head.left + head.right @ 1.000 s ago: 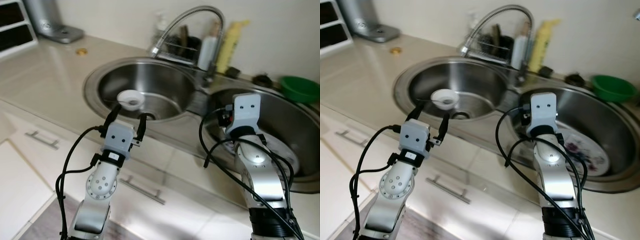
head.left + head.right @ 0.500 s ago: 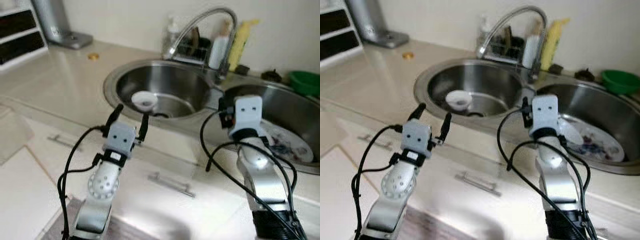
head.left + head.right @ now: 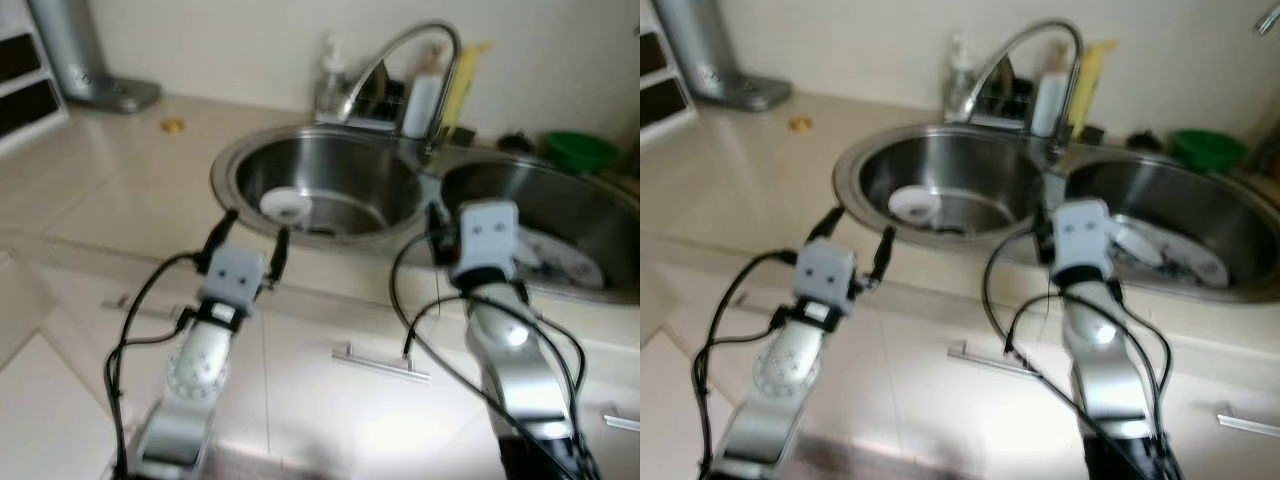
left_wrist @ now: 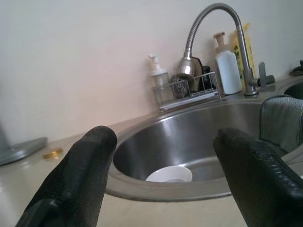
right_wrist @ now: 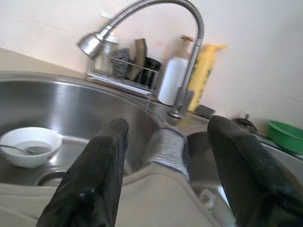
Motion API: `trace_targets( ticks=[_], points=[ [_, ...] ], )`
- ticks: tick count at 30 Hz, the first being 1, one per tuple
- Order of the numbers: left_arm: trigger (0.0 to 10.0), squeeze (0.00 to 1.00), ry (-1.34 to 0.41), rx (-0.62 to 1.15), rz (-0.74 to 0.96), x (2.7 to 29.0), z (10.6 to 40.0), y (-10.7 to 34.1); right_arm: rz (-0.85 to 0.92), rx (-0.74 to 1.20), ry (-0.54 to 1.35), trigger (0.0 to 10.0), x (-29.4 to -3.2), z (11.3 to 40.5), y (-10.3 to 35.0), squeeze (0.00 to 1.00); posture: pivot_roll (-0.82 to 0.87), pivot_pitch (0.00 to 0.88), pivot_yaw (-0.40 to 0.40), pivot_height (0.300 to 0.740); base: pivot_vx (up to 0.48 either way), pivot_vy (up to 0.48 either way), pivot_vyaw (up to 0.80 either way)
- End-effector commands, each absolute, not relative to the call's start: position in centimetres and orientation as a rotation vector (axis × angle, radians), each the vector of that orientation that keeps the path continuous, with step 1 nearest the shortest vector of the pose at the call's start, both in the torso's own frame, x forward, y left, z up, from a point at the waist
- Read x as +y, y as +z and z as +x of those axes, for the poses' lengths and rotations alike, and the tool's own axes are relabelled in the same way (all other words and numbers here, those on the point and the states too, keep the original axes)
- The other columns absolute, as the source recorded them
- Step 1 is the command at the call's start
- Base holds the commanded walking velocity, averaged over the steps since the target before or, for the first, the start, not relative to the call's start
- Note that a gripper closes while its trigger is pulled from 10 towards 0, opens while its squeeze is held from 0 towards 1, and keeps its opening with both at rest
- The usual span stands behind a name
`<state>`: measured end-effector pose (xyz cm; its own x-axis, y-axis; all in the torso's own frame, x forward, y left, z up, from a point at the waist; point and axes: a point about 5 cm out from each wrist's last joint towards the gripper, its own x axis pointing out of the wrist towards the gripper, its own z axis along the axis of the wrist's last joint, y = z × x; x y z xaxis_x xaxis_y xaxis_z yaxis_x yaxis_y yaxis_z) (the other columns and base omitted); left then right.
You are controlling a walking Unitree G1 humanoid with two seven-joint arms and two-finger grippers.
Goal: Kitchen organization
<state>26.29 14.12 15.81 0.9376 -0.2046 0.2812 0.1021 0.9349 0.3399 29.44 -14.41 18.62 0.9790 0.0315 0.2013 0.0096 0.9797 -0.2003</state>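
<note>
Double steel sink (image 3: 240, 165) set in a pale glossy beige counter (image 3: 90, 170), cream wall behind; head views slightly blurred. Taking the sink as landmark: L basin holds a small white bowl (image 3: 286, 205) near its front, w/ a spoon (image 5: 21, 148) lying in it and some liquid, just beside the drain. R basin (image 3: 1230, 225) holds a flower-patterned plate (image 3: 1185, 262) w/ something white on it, too blurred to name. Gooseneck faucet (image 3: 400, 55) rises from the back rim between the basins, spout arching over the L basin. Behind the sink along the wall: wire caddy (image 4: 187, 92) w/ scrubbers, clear pump bottle (image 4: 158, 78), white pump bottle (image 5: 173, 80), yellow bottle (image 5: 201, 78). Green bowl (image 3: 1205, 148) on the counter past the R basin's back rim. Grey cloth (image 5: 168, 149) draped over the divider between basins. Well to the L of the sink: small gold-coloured item (image 3: 172, 125) on the counter, and a grey appliance base (image 3: 95, 85) by the wall, drawer unit at the far edge. Below the sink front: pale cabinet fronts w/ a metal bar handle (image 3: 380, 362). Left hand (image 3: 250, 232) is held in front of the L basin's front rim, fingers spread apart, nothing between them, aimed toward the white bowl. Right hand (image 5: 163, 165) is at the front rim near the divider, fingers likewise apart and gripping nothing.
</note>
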Motion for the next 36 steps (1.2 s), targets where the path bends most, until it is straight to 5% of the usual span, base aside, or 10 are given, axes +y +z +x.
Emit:
trace_targets(
  ticks=[1, 36],
  points=[
    [10.0, 0.0, -0.189, -0.337, 0.323, 13.2, 26.2, 16.0, -0.223, -0.227, -0.017, 10.0, -15.3, 29.2, 19.1, 0.0, 0.06, 0.0, -0.071, 0.74, 0.0, 0.0, -0.8],
    [10.0, 0.0, -0.175, -0.406, 0.353, 13.4, 26.3, 16.9, -0.202, -0.349, 0.007, 10.0, -14.8, 27.8, 19.8, 0.0, 0.05, 0.0, -0.066, 0.74, 0.0, 0.0, -0.8]
  ],
)
